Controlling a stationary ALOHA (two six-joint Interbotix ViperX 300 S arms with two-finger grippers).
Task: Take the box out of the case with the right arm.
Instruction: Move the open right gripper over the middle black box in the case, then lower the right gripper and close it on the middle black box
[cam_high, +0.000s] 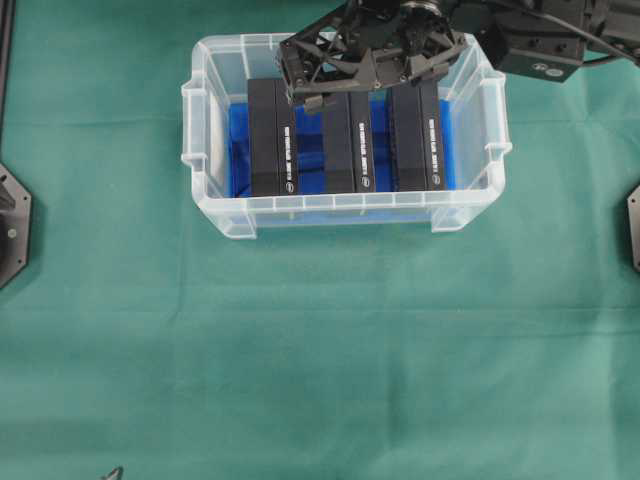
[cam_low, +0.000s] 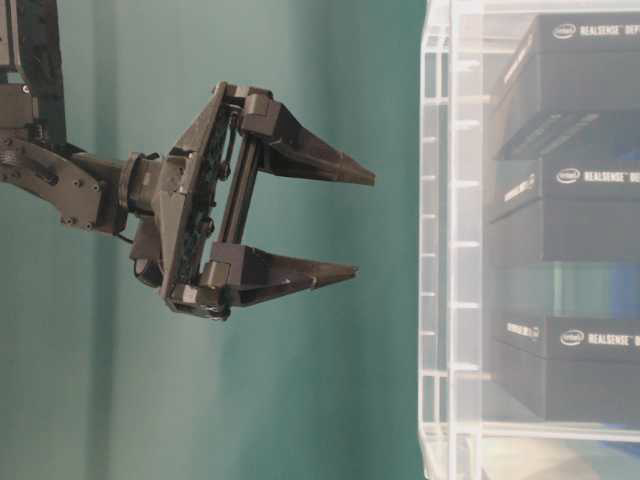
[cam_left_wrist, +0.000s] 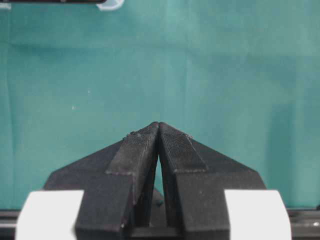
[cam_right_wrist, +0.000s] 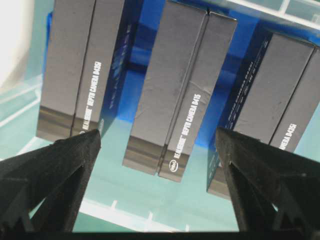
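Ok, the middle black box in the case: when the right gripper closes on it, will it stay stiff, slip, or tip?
The middle box looks like rigid printed cardboard with crisp edges, so it probably stays stiff. Its faces look smooth, so it might slip a little between the open right gripper. It stands on a narrow edge in the case, apart from its neighbours, so an off-centre touch could tip it.

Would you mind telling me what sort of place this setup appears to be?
Most likely a robotics lab bench set up for practice runs: a green cloth covers the table, a clear plastic case holds three black camera boxes, and the right gripper hangs open above them.
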